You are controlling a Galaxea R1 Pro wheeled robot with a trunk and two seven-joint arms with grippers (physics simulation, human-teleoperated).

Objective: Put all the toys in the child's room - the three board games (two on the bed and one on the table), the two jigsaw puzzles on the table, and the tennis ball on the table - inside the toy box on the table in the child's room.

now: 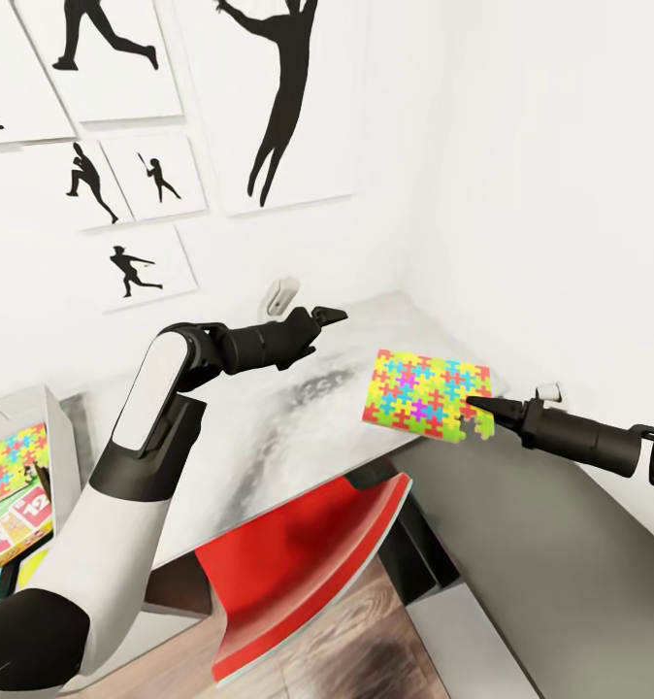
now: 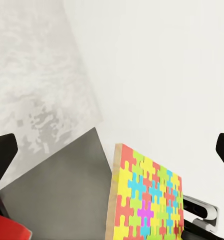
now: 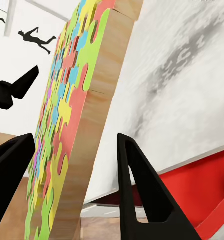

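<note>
My right gripper [image 1: 475, 405] is shut on a jigsaw puzzle [image 1: 425, 393], a wooden board with bright interlocking pieces, held tilted above the table's right end. In the right wrist view the puzzle [image 3: 67, 115] stands on edge between the two black fingers [image 3: 141, 190]. The left wrist view shows the same puzzle [image 2: 146, 200] upright in front of the white wall. My left gripper [image 1: 325, 314] hangs open and empty over the back of the table [image 1: 269, 427], left of the puzzle. The toy box [image 1: 60, 427] stands at the far left and holds another puzzle [image 1: 12, 461] and a board game [image 1: 16, 524].
A red chair [image 1: 298, 553] is pushed under the table's front edge. White walls close in behind and to the right, with a socket [image 1: 280, 296] behind the left gripper. A grey surface [image 1: 531, 553] runs along the right wall. Wooden floor shows below.
</note>
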